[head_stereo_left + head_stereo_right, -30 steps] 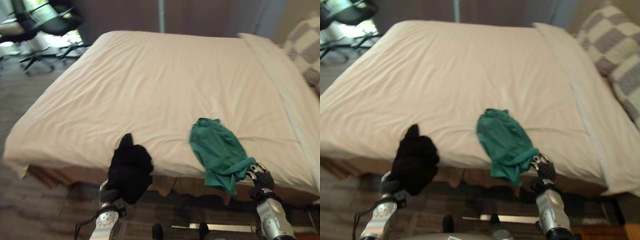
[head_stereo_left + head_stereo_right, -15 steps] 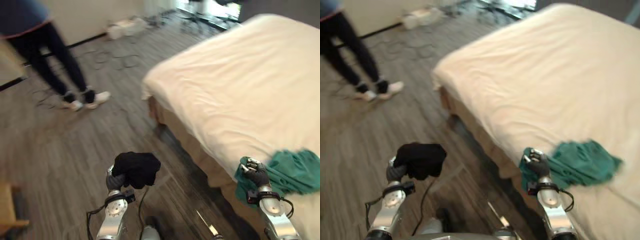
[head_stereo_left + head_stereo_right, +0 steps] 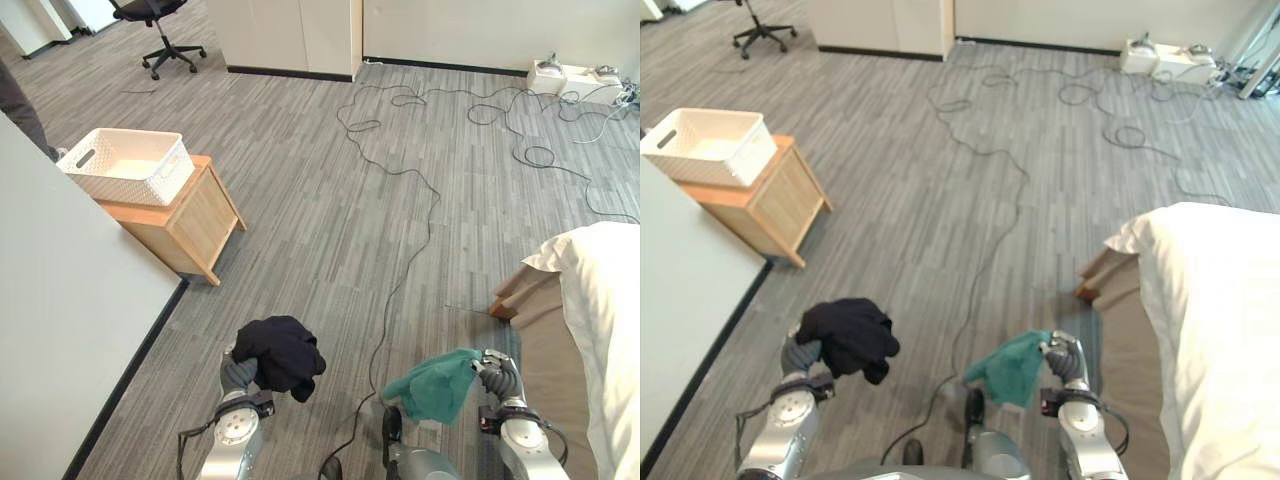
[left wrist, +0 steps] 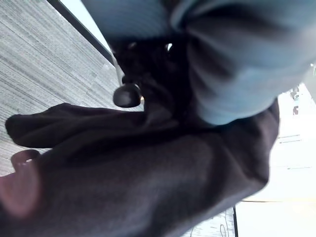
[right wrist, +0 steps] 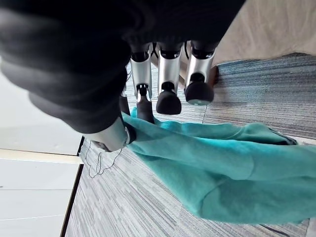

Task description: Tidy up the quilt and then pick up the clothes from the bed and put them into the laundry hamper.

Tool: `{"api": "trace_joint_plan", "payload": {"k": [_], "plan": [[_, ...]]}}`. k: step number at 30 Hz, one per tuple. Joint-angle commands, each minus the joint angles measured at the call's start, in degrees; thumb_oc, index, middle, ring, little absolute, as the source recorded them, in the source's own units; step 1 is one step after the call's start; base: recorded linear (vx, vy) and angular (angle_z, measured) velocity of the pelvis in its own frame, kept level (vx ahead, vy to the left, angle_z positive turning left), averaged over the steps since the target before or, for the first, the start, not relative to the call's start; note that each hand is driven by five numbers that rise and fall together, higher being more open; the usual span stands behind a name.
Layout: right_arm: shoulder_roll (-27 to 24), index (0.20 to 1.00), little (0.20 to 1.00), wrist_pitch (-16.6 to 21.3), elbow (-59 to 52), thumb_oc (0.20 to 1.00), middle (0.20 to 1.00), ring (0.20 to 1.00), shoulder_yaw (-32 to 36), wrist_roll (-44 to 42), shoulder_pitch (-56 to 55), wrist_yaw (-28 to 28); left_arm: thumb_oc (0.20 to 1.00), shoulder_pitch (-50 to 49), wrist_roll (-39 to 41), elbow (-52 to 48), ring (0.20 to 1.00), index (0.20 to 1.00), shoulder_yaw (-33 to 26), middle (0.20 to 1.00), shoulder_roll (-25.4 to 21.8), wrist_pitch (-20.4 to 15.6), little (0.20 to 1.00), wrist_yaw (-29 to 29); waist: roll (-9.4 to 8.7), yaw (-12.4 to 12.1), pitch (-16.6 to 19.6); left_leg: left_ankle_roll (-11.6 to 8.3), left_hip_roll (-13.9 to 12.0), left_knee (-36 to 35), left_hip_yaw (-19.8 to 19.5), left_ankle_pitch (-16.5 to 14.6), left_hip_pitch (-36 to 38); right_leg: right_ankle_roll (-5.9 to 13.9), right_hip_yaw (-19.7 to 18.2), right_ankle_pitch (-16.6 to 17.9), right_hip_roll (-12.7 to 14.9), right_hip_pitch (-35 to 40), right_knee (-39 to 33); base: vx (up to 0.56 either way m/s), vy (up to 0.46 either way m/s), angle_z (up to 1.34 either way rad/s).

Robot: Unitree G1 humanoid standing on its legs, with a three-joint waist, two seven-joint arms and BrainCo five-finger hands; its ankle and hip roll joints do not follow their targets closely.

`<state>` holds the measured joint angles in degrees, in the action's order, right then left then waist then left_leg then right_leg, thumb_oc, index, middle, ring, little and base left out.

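Observation:
My left hand (image 3: 238, 373) is shut on a bunched black garment (image 3: 283, 353), held above the grey floor at the lower left; the cloth drapes past its fingers in the left wrist view (image 4: 148, 173). My right hand (image 3: 497, 378) is shut on a green garment (image 3: 436, 384) that hangs to its left; the right wrist view shows the thumb and a finger pinching the green cloth (image 5: 232, 168). The white laundry hamper (image 3: 127, 165) sits on a small wooden cabinet (image 3: 188, 222) at the far left. The bed's corner with the cream quilt (image 3: 600, 290) shows at the right edge.
A pale wall (image 3: 60, 320) with a black skirting stands close on the left. Black cables (image 3: 420, 190) snake across the grey plank floor. An office chair (image 3: 160, 25) is at the far left, and a white power box (image 3: 575, 78) at the far right.
The camera has swung left from the bed to the open floor; the hamper has come into view. The green garment has left the bed and now hangs from my right hand. The person is still partly in view.

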<state>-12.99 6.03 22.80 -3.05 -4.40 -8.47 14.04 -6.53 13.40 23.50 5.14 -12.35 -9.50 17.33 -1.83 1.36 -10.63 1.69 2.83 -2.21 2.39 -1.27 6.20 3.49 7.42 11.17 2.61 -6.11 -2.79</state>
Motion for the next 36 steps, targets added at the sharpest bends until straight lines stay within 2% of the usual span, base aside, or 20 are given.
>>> {"api": "trace_joint_plan", "payload": {"k": [1,3,5,7,8,10,14,17,18,19,20,21,22,24,28,29,31,32,33,36], "plan": [[-5.8,0.2,0.2,-0.93,11.64,0.2,0.2,0.2,-13.36,13.87,11.24,-1.21,0.2,10.16,-1.55,7.84,0.2,0.2,4.79,0.2,-1.85,-4.19,0.2,-3.61,0.0,-10.25,1.07,-5.44,-1.92,6.39,1.61,0.51,-8.11,3.42,11.45,-15.13,1.6,11.8,1.94,0.0,0.0,0.0],[-6.53,0.2,0.2,-0.57,10.32,0.2,0.2,0.2,-13.75,14.53,10.77,-0.24,0.2,10.7,-2.32,6.1,0.2,0.2,6.29,0.2,-0.92,-4.28,0.2,-3.18,0.11,-10.53,-0.09,-8.44,-3.61,12.91,3.18,4.2,-11.35,2.36,11.35,-15.53,1.05,14.12,-0.14,0.0,0.032,-0.39],[-6.97,0.2,0.2,-0.79,9.55,0.2,0.2,0.2,-14.3,15.08,10.56,-0.61,0.2,10.64,-3.22,6.21,0.2,0.2,7.16,0.2,-0.35,-4.13,0.2,-2.83,0.2,-10.47,-0.49,-9.14,-4.55,15.11,3.95,4.92,-12.11,2.0,11.28,-15.62,0.72,15.38,-1.45,0.07,0.051,0.08],[-7.29,0.2,0.2,-1.19,8.46,0.2,0.2,0.2,-14.92,15.61,10.25,-1.15,0.2,10.32,-5.45,7.54,0.2,0.2,8.22,0.2,0.31,-3.12,0.2,-2.06,-0.41,-10.84,-0.64,-8.51,-3.89,16.34,4.15,4.38,-12.78,2.22,10.41,-16.32,0.56,16.87,-2.21,0.19,0.072,0.18],[-7.48,0.2,0.2,-1.38,7.55,0.2,0.2,0.2,-15.24,16.09,10.04,-1.27,0.2,9.88,-6.69,8.52,0.2,0.2,9.01,0.2,0.66,-2.55,0.2,-1.98,-1.4,-11.23,-0.58,-6.8,-2.05,13.88,3.68,2.44,-14.65,2.47,9.13,-17.01,0.82,17.25,-2.21,0.16,0.04,-0.42],[-7.53,0.2,0.2,-1.36,7.42,0.2,0.2,0.2,-15.19,16.13,10.14,-1.27,0.2,9.81,-7.19,8.57,0.2,0.2,9.42,0.2,0.62,-2.35,0.2,-2.12,-1.81,-11.6,-0.5,-6.42,-1.84,11.91,4.31,2.39,-15.31,2.7,8.74,-17.67,0.91,17.45,-2.21,0.24,0.068,-0.5],[-8.17,0.2,0.2,-0.72,2.52,0.2,0.2,0.2,-15.08,17.19,10.84,-0.83,0.2,8.88,-6.37,8.3,0.2,0.2,8.93,0.2,0.11,-2.31,0.2,-1.72,-2.91,-13.53,-0.28,-6.54,-5.25,4.13,8.22,6.66,-18.67,3.68,7.93,-20.75,0.48,19.78,-2.21,0.42,0.139,-0.3],[-8.24,0.2,0.2,-0.52,-0.03,0.2,0.2,0.2,-14.25,17.58,9.73,-0.65,0.2,8.56,-6.94,7.57,0.2,0.2,9.23,0.2,-0.46,-1.84,0.2,-1.64,-3.97,-13.36,0.68,-5.23,-4.74,3.36,8.7,6.7,-18.16,4.5,7.76,-20.98,1.09,21.16,-2.21,0.56,0.198,-0.1],[-7.95,0.2,0.2,0.07,-0.95,0.2,0.2,0.2,-13.05,17.5,9.84,0.08,0.2,8.65,-8.25,5.24,0.2,0.2,9.66,0.2,-2.3,-1.8,0.2,-1.99,-5.33,-13.86,0.95,-2.86,-3.0,2.33,8.64,5.29,-16.22,5.68,7.54,-20.02,2.59,19.96,5.7,0.46,0.235,-0.22],[-7.6,0.2,0.2,0.02,-0.97,0.2,0.2,0.2,-12.9,17.69,10.28,0.36,0.2,8.8,-8.71,4.34,0.2,0.2,9.81,0.2,-3.09,-1.6,0.2,-1.92,-5.33,-13.64,0.21,-1.66,-2.2,2.4,8.73,4.0,-14.7,7.62,7.83,-17.45,4.45,17.03,14.41,0.45,0.236,-0.32],[-7.6,0.2,0.2,0.02,-0.96,0.2,0.2,0.2,-12.88,17.69,10.31,0.36,0.2,8.82,-8.71,4.32,0.2,0.2,9.81,0.2,-3.09,-1.58,0.2,-1.93,-5.28,-13.76,0.41,-1.64,-2.34,2.41,8.85,4.09,-14.98,7.6,7.66,-17.41,4.38,16.59,14.61,0.3,0.207,-0.21],[-7.34,0.2,0.2,-0.11,-2.07,0.2,0.2,0.2,-12.86,17.77,10.76,0.17,0.2,8.97,-8.77,3.44,0.2,0.2,9.77,0.2,-3.82,-1.43,0.2,-1.65,-4.96,-12.81,-0.48,-0.78,-1.63,1.57,8.56,2.77,-11.71,9.49,7.75,-13.68,6.07,12.76,22.79,0.31,0.202,-0.11],[-7.22,0.2,0.2,-0.04,-3.05,0.2,0.2,0.2,-12.83,17.9,11.1,-0.39,0.2,9.47,-8.88,2.71,0.2,0.2,9.56,0.2,-4.17,-1.16,0.2,-1.31,-4.3,-11.59,-1.19,-0.09,-1.47,0.07,7.64,2.07,-8.29,10.02,6.66,-10.5,6.01,8.61,29.71,0.5,0.288,0.28],[-7.66,0.2,0.2,0.1,-5.0,0.2,0.2,0.2,-12.05,17.73,11.26,-0.89,0.2,10.46,-9.04,1.58,0.2,0.2,9.24,0.2,-4.61,-1.28,0.2,-0.84,-1.92,-9.5,-2.05,-0.12,-2.62,-2.79,6.13,1.69,-4.16,9.24,6.31,-9.93,3.47,1.39,35.08,0.59,0.197,0.52],[-8.71,0.2,0.2,0.84,-8.35,0.2,0.2,0.2,-10.08,16.18,10.32,-1.46,0.2,11.69,-8.92,-0.08,0.2,0.2,9.74,0.2,-5.12,-1.8,0.2,-2.57,-0.75,-5.33,-2.37,-2.46,-2.56,-2.79,2.56,-1.94,-0.19,7.16,10.77,-12.15,5.15,-2.37,17.09,0.65,0.001,0.76],[-8.58,0.2,0.2,0.69,-9.64,0.2,0.2,0.2,-9.2,16.02,9.97,-1.32,0.2,12.28,-9.65,-0.26,0.2,0.2,9.52,0.2,-5.16,-1.67,0.2,-3.36,-0.73,-4.25,-1.85,-3.51,-2.77,-2.79,1.16,-4.77,2.24,8.16,9.78,-9.0,6.57,-4.94,5.41,0.67,-0.107,0.75],[-8.33,0.2,0.2,0.43,-10.58,0.2,0.2,0.2,-9.0,16.2,9.52,-1.45,0.2,12.65,-10.1,-0.09,0.2,0.2,9.35,0.2,-4.92,-1.67,0.2,-3.55,-0.27,-3.47,-1.68,-3.97,-3.4,-2.79,-0.01,-6.14,3.58,9.09,9.45,-6.24,7.39,-5.84,-0.63,0.77,-0.121,0.79],[-8.24,0.2,0.2,0.32,-12.17,0.2,0.2,0.2,-8.52,17.13,8.39,-1.51,0.2,13.37,-11.14,0.71,0.2,0.2,8.91,0.2,-4.32,-1.69,0.2,-3.19,0.41,-1.96,-1.35,-5.06,-4.75,-2.79,-1.34,-8.41,8.24,10.73,7.3,-4.92,10.16,-11.38,-2.21,1.06,-0.162,0.97],[-8.07,0.2,0.2,0.05,-13.01,0.2,0.2,0.2,-8.52,17.46,7.6,-1.72,0.2,13.26,-11.35,0.94,0.2,0.2,9.08,0.2,-4.07,-1.77,0.2,-3.19,0.69,-1.57,-1.2,-5.33,-5.52,-2.79,-1.79,-9.42,9.89,11.31,7.06,-4.11,10.9,-12.01,-2.21,1.11,-0.203,0.87],[-8.65,0.2,0.2,0.19,-15.14,0.2,0.2,0.2,-7.9,18.59,5.51,-2.16,0.2,12.88,-11.54,1.87,0.2,0.2,9.41,0.2,-3.3,-2.09,0.2,-3.52,0.62,-0.36,-0.28,-7.06,-7.78,-2.79,-3.8,-9.95,14.78,11.51,6.17,-1.33,10.8,-10.24,-2.21,0.67,-0.211,0.84]]}}
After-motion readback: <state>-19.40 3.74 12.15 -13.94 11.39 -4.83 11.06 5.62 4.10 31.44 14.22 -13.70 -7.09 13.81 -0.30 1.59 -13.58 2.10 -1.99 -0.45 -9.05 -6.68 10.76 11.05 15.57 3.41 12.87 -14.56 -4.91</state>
